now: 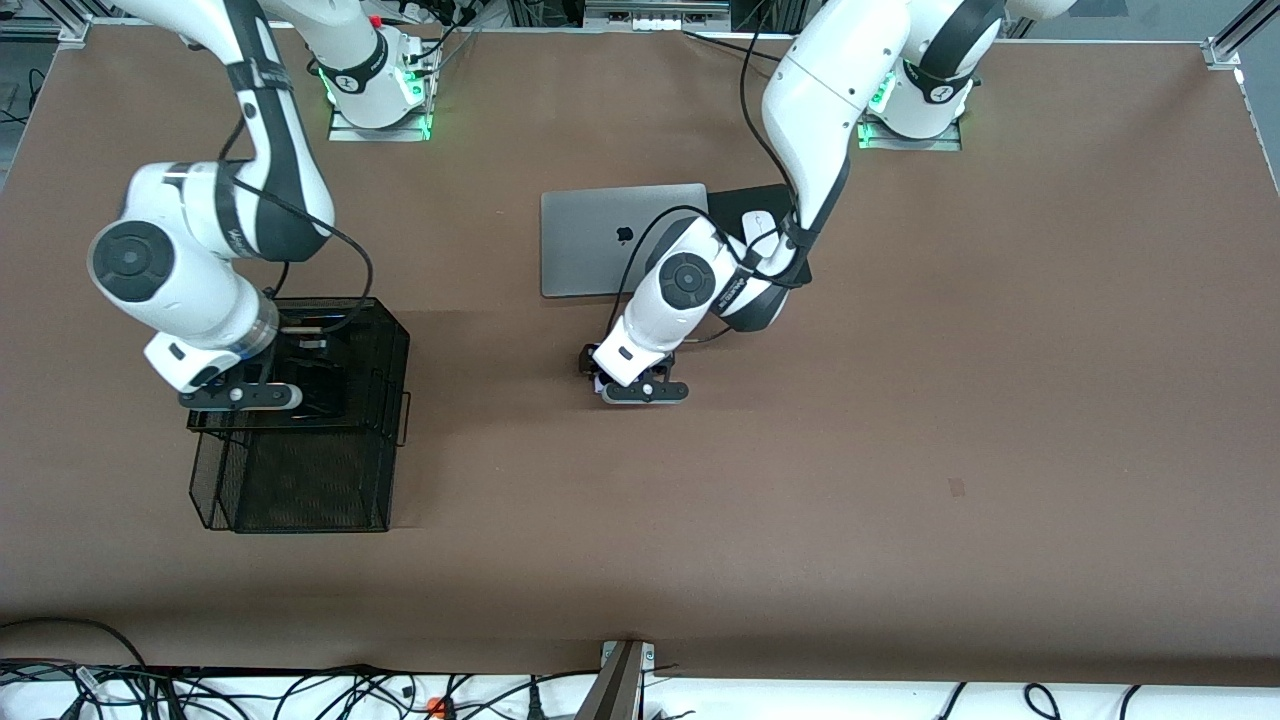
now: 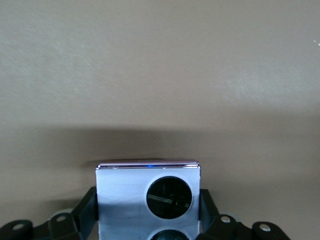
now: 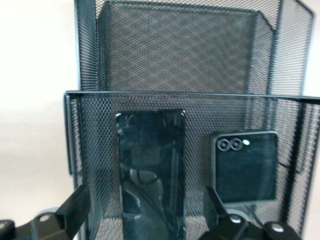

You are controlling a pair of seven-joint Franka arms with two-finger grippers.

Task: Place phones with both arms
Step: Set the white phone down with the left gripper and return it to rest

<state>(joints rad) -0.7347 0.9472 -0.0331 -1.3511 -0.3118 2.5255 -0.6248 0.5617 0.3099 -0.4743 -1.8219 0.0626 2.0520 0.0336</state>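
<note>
**Two phones in the mesh basket, the third in the left gripper**

Three phones were in sight. The lavender-white phone, square, glossy, with two black circles on its face, sat clamped between the fingers of the left gripper, low over bare brown table just nearer the front camera than the grey laptop. The laptop carried an apple logo (the only mark I could read anywhere). The long black phone, a slim glassy slab, and the small black flip phone, squarish with two ringed lenses, lay side by side in the black wire-mesh basket at the right arm's end. The right gripper hung over that basket, fingers spread wide and holding nothing. A white mouse rested on a black pad beside the laptop.
</note>
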